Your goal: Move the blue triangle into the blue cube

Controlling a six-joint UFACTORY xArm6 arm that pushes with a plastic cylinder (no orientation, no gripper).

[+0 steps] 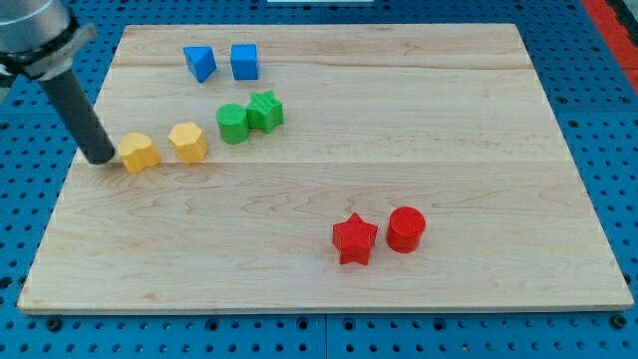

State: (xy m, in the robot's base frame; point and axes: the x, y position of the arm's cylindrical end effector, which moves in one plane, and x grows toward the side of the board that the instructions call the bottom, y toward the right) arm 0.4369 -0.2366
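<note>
The blue triangle [199,63] lies near the view's top left of the wooden board [449,150]. The blue cube [244,62] sits just to its right, with a small gap between them. My tip [101,158] is at the board's left side, well below and left of the blue triangle. It touches or nearly touches the left side of a yellow block [139,152].
A second yellow block [188,142] sits right of the first. A green cylinder [232,123] and a green star [265,110] stand together below the blue blocks. A red star [354,238] and a red cylinder [406,228] are at the lower middle right.
</note>
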